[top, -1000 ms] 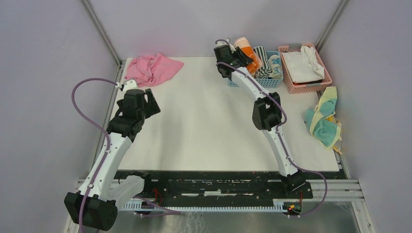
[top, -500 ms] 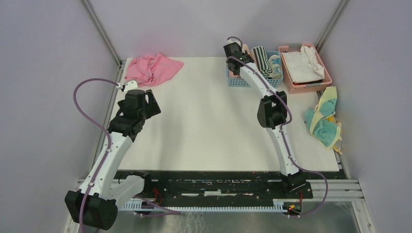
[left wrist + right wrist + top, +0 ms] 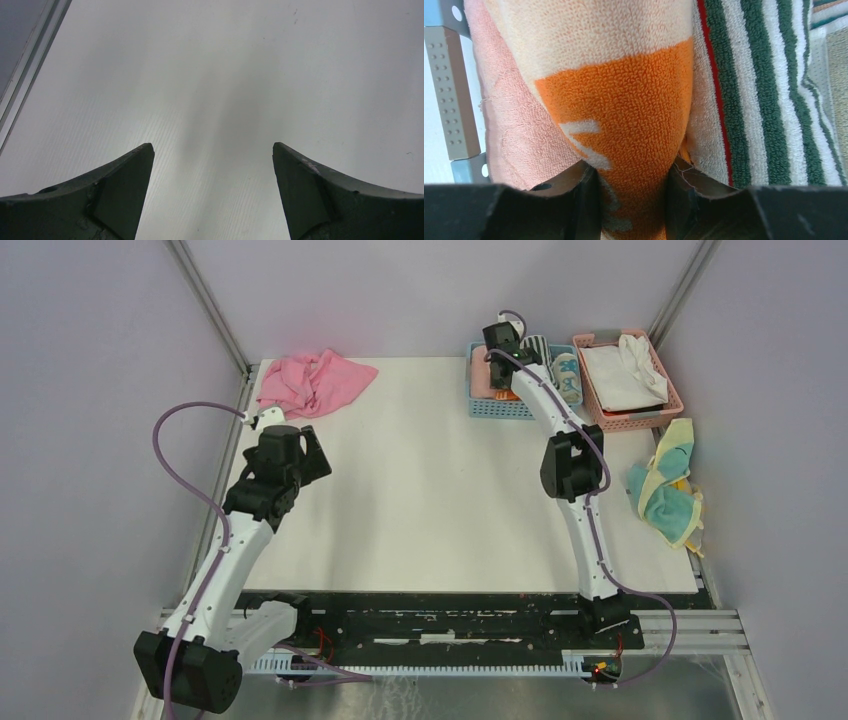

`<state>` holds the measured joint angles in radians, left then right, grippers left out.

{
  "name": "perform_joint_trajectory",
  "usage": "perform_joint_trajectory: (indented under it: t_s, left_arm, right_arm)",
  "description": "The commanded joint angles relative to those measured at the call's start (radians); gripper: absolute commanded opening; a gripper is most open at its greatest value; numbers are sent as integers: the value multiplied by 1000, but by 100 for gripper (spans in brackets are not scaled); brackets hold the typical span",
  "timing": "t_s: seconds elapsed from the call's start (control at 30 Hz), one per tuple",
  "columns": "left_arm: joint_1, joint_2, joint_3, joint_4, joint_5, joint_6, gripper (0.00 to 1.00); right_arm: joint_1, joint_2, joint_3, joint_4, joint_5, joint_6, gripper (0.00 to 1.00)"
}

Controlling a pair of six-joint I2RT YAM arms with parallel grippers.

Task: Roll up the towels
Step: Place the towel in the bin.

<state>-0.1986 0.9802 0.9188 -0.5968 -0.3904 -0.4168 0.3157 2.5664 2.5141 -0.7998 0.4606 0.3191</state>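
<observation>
In the right wrist view my right gripper [image 3: 633,175] is shut on a rolled orange towel [image 3: 624,100] with white lettering. The roll stands inside the blue basket [image 3: 500,406], between a pale pink towel [image 3: 509,125] and a green-and-white striped roll [image 3: 764,100]. From the top view the right gripper [image 3: 500,345] reaches down over the basket's back. A crumpled pink towel [image 3: 315,380] lies at the back left of the table. Teal-and-yellow towels [image 3: 665,490] lie bunched at the right edge. My left gripper [image 3: 212,150] hangs open over bare table, nothing between its fingers.
A pink basket [image 3: 630,420] holding white cloth stands right of the blue basket. The blue basket's grey-blue wall [image 3: 449,100] shows at the left of the right wrist view. Grey walls and metal posts close in the table on three sides.
The right arm lowered the orange roll into the blue basket. The left arm has not moved.
</observation>
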Motion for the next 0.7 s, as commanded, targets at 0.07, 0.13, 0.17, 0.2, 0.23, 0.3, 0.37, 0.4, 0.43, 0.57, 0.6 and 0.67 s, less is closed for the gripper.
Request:
perform_joint_trajectory:
  t_s: [0.07, 0.13, 0.17, 0.2, 0.23, 0.3, 0.37, 0.4, 0.43, 0.57, 0.6, 0.67]
  left_arm:
    - [0, 2, 0, 31, -10, 33, 95]
    - [1, 0, 0, 32, -7, 33, 95]
    - [2, -1, 1, 31, -7, 33, 95]
    - [3, -1, 0, 32, -4, 33, 95]
    - [2, -2, 0, 32, -3, 34, 95]
    - [3, -4, -1, 32, -2, 33, 95]
    - [4, -6, -1, 32, -1, 33, 95]
    - [4, -7, -2, 33, -2, 33, 95]
    - [5, -9, -3, 33, -1, 33, 95]
    - [6, -13, -4, 35, 2, 33, 95]
    - [7, -14, -3, 35, 2, 33, 95]
    - [7, -17, -3, 38, 8, 35, 95]
  right_arm:
    - [-7, -100, -177, 94, -81, 67, 42]
    - [-6, -152, -231, 126, -72, 62, 46]
    - [-6, -176, -248, 133, -68, 57, 49]
    - [-7, -195, -261, 138, -66, 51, 52]
    - [-7, -211, -270, 143, -65, 47, 55]
    - [-7, -240, -281, 148, -63, 35, 60]
    - [-8, -254, -285, 149, -60, 29, 64]
    - [-7, -258, -286, 148, -60, 27, 66]
    - [-6, -264, -290, 149, -61, 27, 68]
    - [-6, -291, -306, 149, -78, 33, 74]
    - [-6, -304, -312, 150, -86, 35, 75]
    - [-6, -335, -330, 155, -105, 38, 76]
